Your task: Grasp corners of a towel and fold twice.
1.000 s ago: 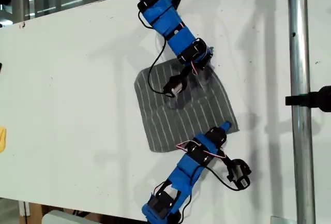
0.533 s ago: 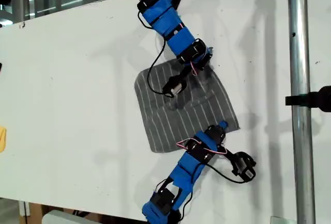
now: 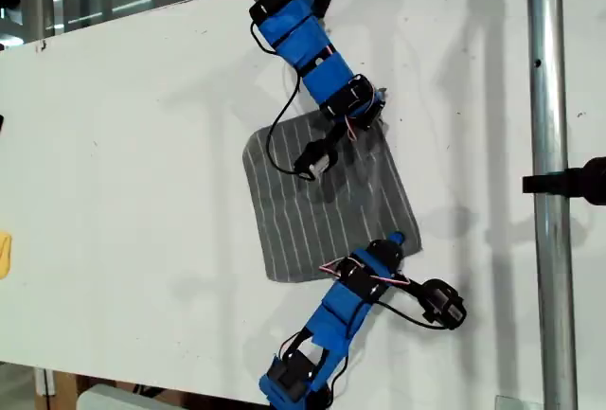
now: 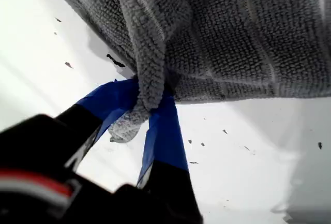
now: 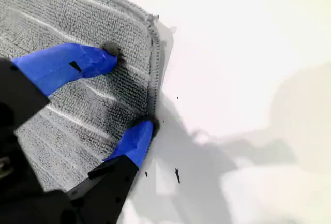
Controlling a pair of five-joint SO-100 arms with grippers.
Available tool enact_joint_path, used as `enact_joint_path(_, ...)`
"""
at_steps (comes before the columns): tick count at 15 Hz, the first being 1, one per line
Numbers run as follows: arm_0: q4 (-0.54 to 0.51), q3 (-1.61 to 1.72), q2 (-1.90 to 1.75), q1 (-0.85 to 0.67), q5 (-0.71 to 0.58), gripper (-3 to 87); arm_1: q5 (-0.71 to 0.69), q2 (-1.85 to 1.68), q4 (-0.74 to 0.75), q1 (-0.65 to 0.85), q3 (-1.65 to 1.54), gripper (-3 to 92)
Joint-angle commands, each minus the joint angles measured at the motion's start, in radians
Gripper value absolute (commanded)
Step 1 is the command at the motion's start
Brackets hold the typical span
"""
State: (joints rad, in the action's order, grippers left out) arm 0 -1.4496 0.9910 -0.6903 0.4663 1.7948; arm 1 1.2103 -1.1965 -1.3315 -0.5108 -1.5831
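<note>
The grey striped towel (image 3: pixel 322 202) lies on the white table (image 3: pixel 123 145) between two blue arms. My first gripper (image 3: pixel 365 116), on the arm at the top of the exterior view, is shut on one of the towel's corners (image 4: pixel 124 125). In the first wrist view the cloth (image 4: pixel 232 38) hangs raised off the table from my first gripper (image 4: pixel 147 105). My second gripper (image 3: pixel 398 240), on the lower arm, is open at the towel's corner (image 5: pixel 150 19) on the exterior view's lower right. Of my second gripper (image 5: pixel 129 90), one fingertip (image 5: pixel 106 53) presses on the towel (image 5: pixel 77 105) and the other sits at its edge.
A vertical metal pole (image 3: pixel 544 183) with a black clamp (image 3: pixel 573 183) stands at the exterior view's right. A yellow object (image 3: pixel 5 254) shows at that view's left edge. Bare table spreads to the left of the towel.
The towel's right side has shifted left in the exterior view. The lower arm's fingertip moved left with the lower right corner. The upper arm held its corner nearly in place.
</note>
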Motion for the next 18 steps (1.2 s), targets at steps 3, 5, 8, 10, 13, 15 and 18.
enact_joint_path(3, 0.135, 0.371, -0.23, -0.017, 0.0, 22.5, -0.011, -0.075, 0.006, 0.018, 0.064, -0.2)
enact_joint_path(5, 0.112, 0.39, -0.282, -0.012, -0.015, 22.5, -0.014, -0.046, 0.023, 0.037, 0.129, -0.2)
enact_joint_path(8, 0.077, 0.419, -0.423, 0.014, -0.008, 22.5, -0.035, 0.083, 0.025, 0.06, 0.291, -0.2)
enact_joint_path(10, 0.031, 0.413, -0.52, 0.031, -0.021, 23.0, -0.043, 0.101, 0.034, 0.071, 0.296, -0.2)
enact_joint_path(13, -0.058, 0.382, -0.73, 0.049, -0.081, 20.9, -0.057, 0.107, 0.037, 0.087, 0.295, -0.2)
enact_joint_path(15, -0.091, 0.353, -0.913, 0.054, -0.129, 26.9, -0.063, 0.11, 0.037, 0.094, 0.295, -0.2)
enact_joint_path(18, -0.213, 0.296, -1.032, 0.032, -0.144, 26.7, -0.069, 0.107, 0.035, 0.095, 0.296, -0.2)
